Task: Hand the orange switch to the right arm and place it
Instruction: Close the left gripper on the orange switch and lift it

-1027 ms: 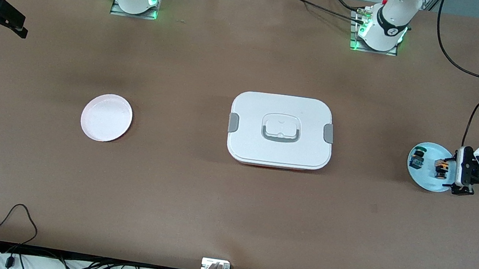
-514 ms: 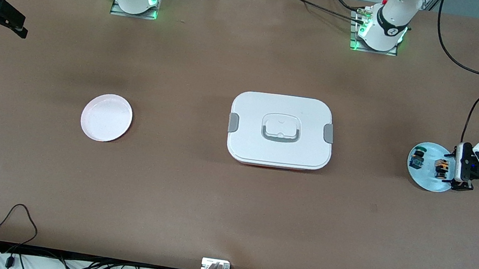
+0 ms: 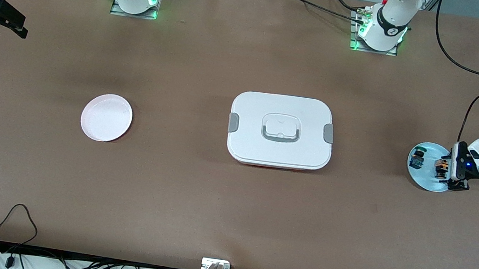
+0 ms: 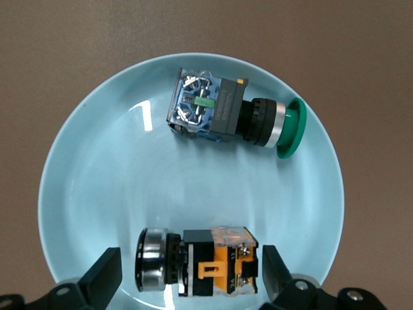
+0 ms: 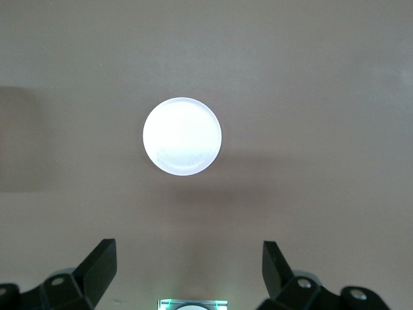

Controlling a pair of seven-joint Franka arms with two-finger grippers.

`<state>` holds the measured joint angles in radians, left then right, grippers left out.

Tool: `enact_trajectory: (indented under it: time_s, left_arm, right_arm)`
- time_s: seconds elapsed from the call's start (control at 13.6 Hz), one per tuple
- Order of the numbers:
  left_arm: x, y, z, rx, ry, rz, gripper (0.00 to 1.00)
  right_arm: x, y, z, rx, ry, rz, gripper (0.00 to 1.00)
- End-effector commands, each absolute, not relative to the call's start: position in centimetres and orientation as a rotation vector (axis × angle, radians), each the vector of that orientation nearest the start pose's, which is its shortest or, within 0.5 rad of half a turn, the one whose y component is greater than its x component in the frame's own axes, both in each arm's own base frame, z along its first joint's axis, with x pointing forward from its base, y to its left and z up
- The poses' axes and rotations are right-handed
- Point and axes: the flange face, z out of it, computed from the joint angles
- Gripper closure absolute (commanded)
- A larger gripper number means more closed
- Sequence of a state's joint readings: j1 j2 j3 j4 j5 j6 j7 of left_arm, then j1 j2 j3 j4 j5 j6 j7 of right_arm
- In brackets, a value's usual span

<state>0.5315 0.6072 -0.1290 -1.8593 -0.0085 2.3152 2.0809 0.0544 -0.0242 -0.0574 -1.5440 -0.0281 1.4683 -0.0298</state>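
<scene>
You're at the pickup: left hand (image 4: pixel 191 274) open astride the orange switch (image 4: pixel 197 262); close next. Right hand (image 5: pixel 188 265) waits open.

You've got a brown table (image 3: pixel 193 202). Under the left gripper (image 3: pixel 444 168), at the left arm's end: a light blue plate (image 3: pixel 423 177) sitting flat on the table. Well apart from that gripper, mid-table: a closed white lidded container (image 3: pixel 280 130) with grey side latches. Toward the right arm's end, below the right gripper (image 5: pixel 187 268) in its wrist view: a white plate (image 3: pixel 106 117). Both arm bases are bolted along the edge farthest from the front camera.
</scene>
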Motion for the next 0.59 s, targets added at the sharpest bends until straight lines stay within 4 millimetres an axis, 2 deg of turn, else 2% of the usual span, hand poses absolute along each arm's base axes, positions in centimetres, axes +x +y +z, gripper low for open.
enact_trajectory:
  time_s: [0.0, 0.15, 0.22, 0.29, 0.37, 0.51]
  left_arm:
    - [56.7, 24.8, 18.8, -2.204, 2.459, -0.116, 0.40]
    - [56.7, 24.9, 18.9, -2.208, 2.457, -0.144, 0.65]
    - [56.7, 24.8, 18.8, -2.190, 2.474, -0.148, 0.85]
    - [56.9, 24.6, 18.9, -2.157, 2.500, -0.155, 0.95]
    - [57.1, 24.6, 19.3, -2.150, 2.510, -0.166, 1.00]
    - [56.8, 25.2, 20.5, -2.175, 2.520, -0.197, 1.00]
  right_arm:
    - [54.0, -0.6, 64.3, -3.154, -0.027, 0.080, 0.00]
    - [54.0, -0.6, 64.3, -3.153, -0.027, 0.080, 0.00]
    - [54.0, -0.5, 64.3, -3.153, -0.032, 0.083, 0.00]
    - [54.0, -0.6, 64.3, -3.152, -0.030, 0.083, 0.00]
    - [54.0, -0.6, 64.3, -3.153, -0.027, 0.083, 0.00]
    - [54.1, -0.6, 64.2, -3.153, -0.030, 0.085, 0.00]
